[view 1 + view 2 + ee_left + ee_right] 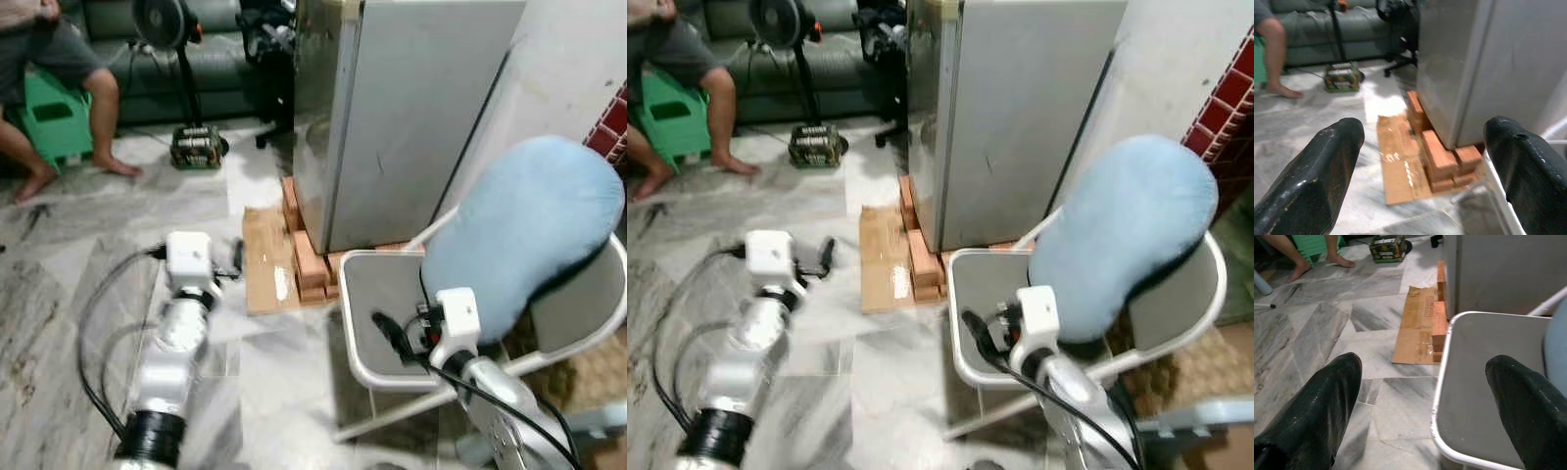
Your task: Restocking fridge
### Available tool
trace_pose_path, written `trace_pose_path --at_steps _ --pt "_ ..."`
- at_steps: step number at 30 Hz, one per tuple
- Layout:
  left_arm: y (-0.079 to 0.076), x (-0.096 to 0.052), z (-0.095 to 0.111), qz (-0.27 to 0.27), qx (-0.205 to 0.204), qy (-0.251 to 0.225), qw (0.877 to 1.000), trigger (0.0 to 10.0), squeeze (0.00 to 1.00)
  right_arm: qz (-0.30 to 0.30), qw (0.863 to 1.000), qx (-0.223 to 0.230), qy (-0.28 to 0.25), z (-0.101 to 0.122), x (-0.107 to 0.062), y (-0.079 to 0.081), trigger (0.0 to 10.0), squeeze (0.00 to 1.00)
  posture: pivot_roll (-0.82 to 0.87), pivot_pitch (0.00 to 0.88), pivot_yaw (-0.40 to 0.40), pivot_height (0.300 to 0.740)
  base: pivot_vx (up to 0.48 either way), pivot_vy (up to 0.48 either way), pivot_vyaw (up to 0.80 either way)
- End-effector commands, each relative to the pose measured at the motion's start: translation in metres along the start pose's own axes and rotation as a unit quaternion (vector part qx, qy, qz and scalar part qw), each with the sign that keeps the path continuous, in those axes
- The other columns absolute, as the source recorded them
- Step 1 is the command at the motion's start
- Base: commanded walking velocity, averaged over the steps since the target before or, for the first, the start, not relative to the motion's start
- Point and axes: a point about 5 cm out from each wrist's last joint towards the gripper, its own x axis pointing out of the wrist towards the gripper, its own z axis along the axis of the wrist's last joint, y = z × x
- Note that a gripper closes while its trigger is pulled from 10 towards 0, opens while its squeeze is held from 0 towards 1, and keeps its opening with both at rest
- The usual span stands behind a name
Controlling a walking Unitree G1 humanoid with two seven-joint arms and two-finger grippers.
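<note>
Both claws, left point(1420, 171) and right point(1422, 406), gape wide and empty. The fridge point(411, 108) stands far ahead on bricks point(309, 264); the chair point(382, 304) at near right could snag the right arm.

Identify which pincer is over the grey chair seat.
The right pincer, open above the chair seat; the left pincer is over bare marble floor.

Marble floor point(78, 255): cardboard sheet point(265, 259), bricks point(312, 269) under fridge point(411, 108), folding chair point(392, 323).
</note>
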Motion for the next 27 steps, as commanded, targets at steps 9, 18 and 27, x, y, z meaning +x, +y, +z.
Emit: trace_pose_path --at_steps 9,18,27 --pt "0.0100 -0.0002 0.0016 0.009 0.004 0.002 1.000 10.0 0.00 0.013 1.000 -0.007 -0.010 0.0047 0.0017 0.0045 10.0 0.00 -0.04 0.000 0.002 0.740 0.000 0.480 0.00" --pt "0.0097 0.0001 0.0029 0.010 0.003 -0.003 1.000 10.0 0.00 0.021 1.000 -0.010 -0.011 0.0048 0.0027 0.0062 10.0 0.00 -0.04 0.000 0.003 0.740 0.000 0.480 0.71" --pt "0.0097 0.0003 0.0053 0.008 -0.003 -0.013 1.000 10.0 0.00 0.021 1.000 -0.009 -0.010 0.0049 0.0040 0.0053 10.0 0.00 -0.05 0.000 0.005 0.740 0.000 0.427 0.67"
